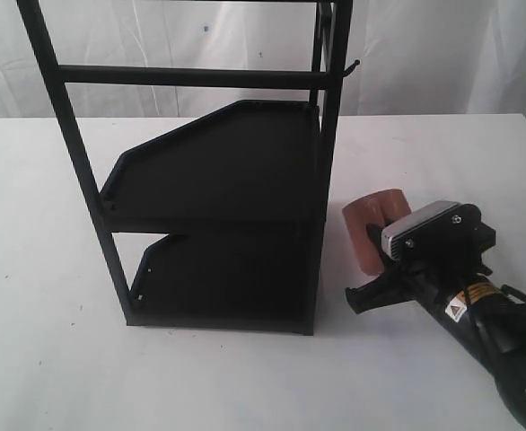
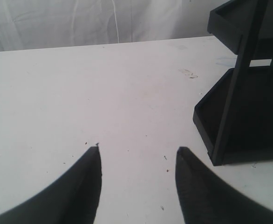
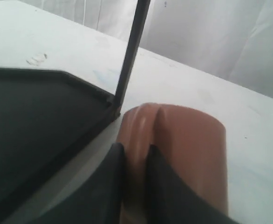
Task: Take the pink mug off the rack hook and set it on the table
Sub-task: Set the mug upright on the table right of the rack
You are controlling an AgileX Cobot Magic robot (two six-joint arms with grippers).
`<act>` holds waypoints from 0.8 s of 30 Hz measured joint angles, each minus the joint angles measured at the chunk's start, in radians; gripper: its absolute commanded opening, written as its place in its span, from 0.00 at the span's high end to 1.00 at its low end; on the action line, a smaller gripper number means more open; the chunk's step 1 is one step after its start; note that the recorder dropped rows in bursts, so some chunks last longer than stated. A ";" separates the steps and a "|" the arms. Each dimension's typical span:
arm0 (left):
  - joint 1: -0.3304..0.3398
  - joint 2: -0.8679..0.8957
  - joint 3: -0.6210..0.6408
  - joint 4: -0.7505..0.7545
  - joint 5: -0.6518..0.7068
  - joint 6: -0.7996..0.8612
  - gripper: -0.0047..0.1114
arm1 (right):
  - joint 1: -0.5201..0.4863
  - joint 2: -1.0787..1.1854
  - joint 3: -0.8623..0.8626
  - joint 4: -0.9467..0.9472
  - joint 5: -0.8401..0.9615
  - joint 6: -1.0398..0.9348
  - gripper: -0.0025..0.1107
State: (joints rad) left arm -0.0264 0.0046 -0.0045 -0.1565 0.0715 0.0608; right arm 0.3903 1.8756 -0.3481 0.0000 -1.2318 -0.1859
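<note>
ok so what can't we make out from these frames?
- pink mug: part of it is hidden, in the exterior view and in the right wrist view by the right pincer.
- Mug's inside: shows in no view.
- rack: top cut off by the exterior view's upper edge.
- left pincer: only its tips show, in the left wrist view; absent from the exterior view.
</note>
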 measured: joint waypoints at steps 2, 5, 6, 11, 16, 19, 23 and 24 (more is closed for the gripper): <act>0.000 0.000 0.000 0.000 0.000 0.000 0.50 | 0.000 0.043 -0.005 0.000 -0.043 0.000 0.98; 0.000 0.000 0.000 0.000 0.000 0.000 0.50 | 0.000 0.085 -0.005 0.000 -0.063 0.043 0.98; 0.000 0.000 0.000 0.000 0.000 0.000 0.50 | 0.000 0.097 0.000 0.000 -0.049 0.060 0.98; 0.000 0.000 0.000 0.000 0.000 0.000 0.50 | 0.000 0.106 0.038 0.005 -0.049 0.082 0.98; 0.000 0.000 0.000 0.000 0.000 0.000 0.50 | 0.000 0.090 0.064 0.005 -0.056 0.096 0.98; 0.000 0.000 0.000 0.000 0.000 0.000 0.50 | 0.000 0.088 0.064 0.005 -0.056 0.097 0.98; 0.000 0.000 0.000 0.000 0.000 0.000 0.50 | 0.000 0.088 0.064 0.007 -0.056 0.098 0.98; 0.000 0.000 0.000 0.000 0.000 0.000 0.50 | 0.000 0.088 0.064 0.007 -0.056 0.092 0.98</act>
State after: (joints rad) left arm -0.0264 0.0046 -0.0045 -0.1565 0.0715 0.0608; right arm 0.3903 1.9635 -0.2839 0.0072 -1.2881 -0.0938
